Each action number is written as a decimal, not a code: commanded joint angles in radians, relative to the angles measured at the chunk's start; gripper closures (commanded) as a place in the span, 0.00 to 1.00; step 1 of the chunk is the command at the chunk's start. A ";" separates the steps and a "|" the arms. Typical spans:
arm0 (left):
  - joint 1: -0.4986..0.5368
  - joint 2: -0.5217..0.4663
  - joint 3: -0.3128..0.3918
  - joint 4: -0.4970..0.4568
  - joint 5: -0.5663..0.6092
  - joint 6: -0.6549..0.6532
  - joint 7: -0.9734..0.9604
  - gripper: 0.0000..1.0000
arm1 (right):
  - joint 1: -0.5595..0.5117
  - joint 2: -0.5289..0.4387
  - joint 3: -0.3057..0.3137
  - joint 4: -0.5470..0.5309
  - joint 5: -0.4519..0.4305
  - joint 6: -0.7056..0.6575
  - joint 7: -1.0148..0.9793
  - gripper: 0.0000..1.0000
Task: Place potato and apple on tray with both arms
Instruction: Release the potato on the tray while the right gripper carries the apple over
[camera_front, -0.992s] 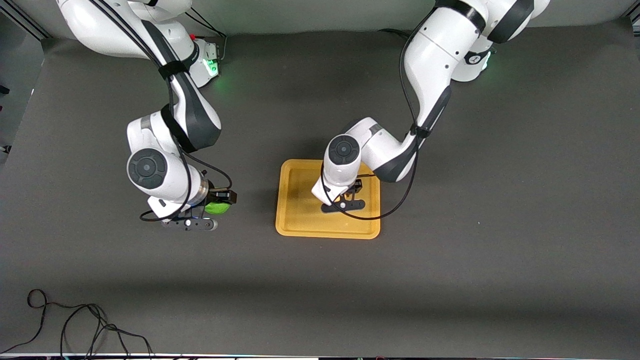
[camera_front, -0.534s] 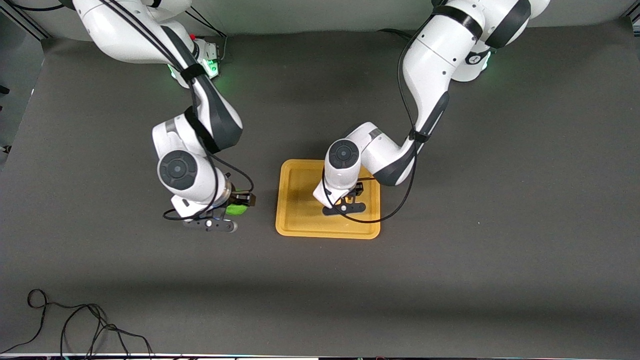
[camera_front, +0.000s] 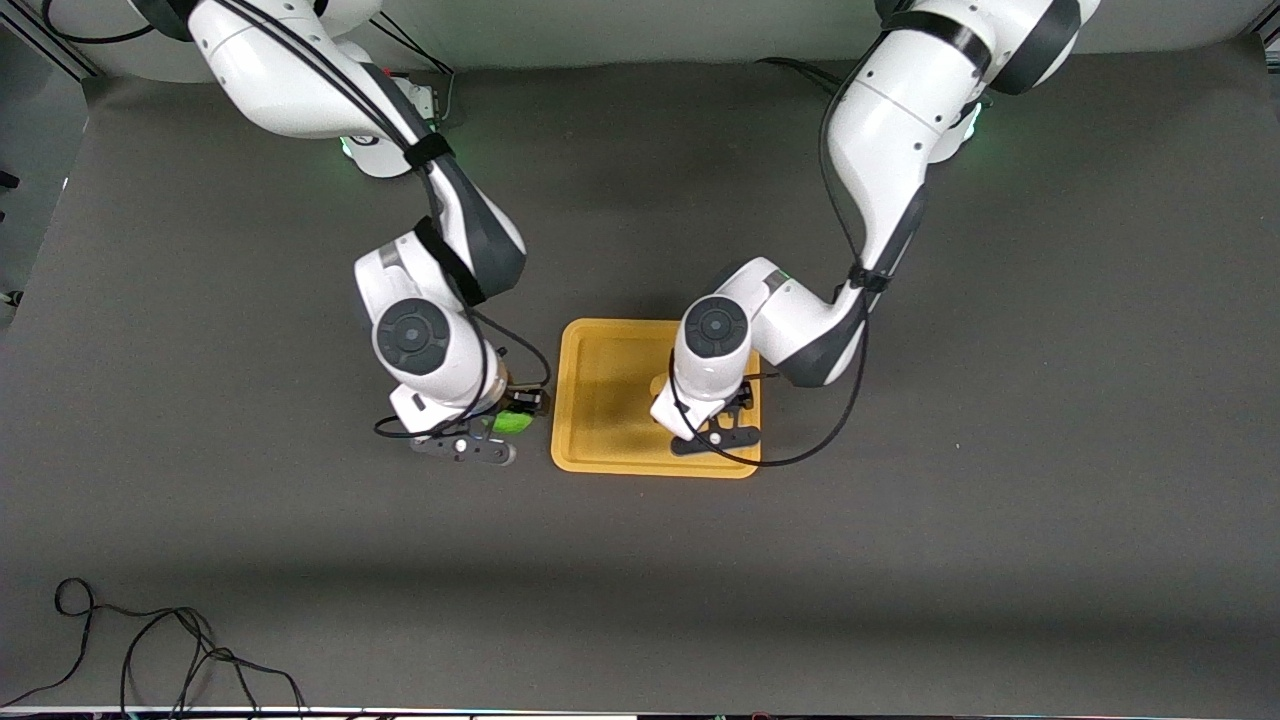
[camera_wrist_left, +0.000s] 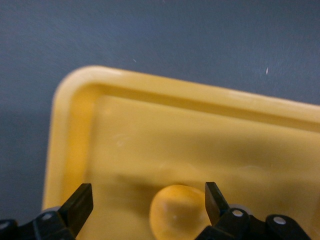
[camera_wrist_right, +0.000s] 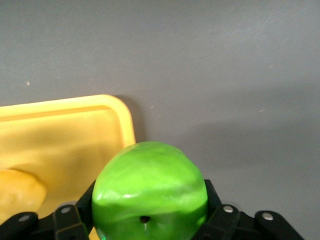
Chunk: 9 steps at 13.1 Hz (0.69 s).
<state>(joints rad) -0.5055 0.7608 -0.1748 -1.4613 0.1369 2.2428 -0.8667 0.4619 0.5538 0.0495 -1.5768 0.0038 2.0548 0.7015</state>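
Note:
The orange-yellow tray (camera_front: 600, 395) lies mid-table. The pale yellow potato (camera_wrist_left: 180, 212) lies on the tray (camera_wrist_left: 175, 135); the left arm hides it in the front view. My left gripper (camera_front: 715, 422) hangs low over the tray's end toward the left arm. It is open in the left wrist view (camera_wrist_left: 147, 200), with the potato between its fingers, close to one. My right gripper (camera_front: 510, 420) is shut on the green apple (camera_front: 516, 423), beside the tray's rim at the right arm's end. The right wrist view shows the apple (camera_wrist_right: 150, 192), tray (camera_wrist_right: 65, 135) and potato (camera_wrist_right: 17, 192).
A loose black cable (camera_front: 150, 650) lies near the front edge at the right arm's end of the dark grey table. Both arms' elbows stand above the table on either side of the tray.
My right arm has carried the apple sideways to the tray's rim. My left gripper has shifted over the tray toward the left arm's end.

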 joint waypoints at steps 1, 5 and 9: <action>0.045 -0.109 -0.014 -0.019 -0.089 -0.101 0.081 0.00 | 0.055 0.057 -0.007 0.072 0.013 0.018 0.113 0.44; 0.233 -0.240 -0.014 -0.019 -0.270 -0.315 0.361 0.00 | 0.127 0.147 -0.007 0.119 0.015 0.077 0.176 0.41; 0.500 -0.377 -0.012 -0.013 -0.358 -0.605 0.691 0.00 | 0.178 0.202 -0.008 0.116 0.004 0.103 0.199 0.40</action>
<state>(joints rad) -0.0993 0.4530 -0.1716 -1.4519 -0.1869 1.7347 -0.2953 0.6253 0.7218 0.0511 -1.5006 0.0038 2.1598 0.8797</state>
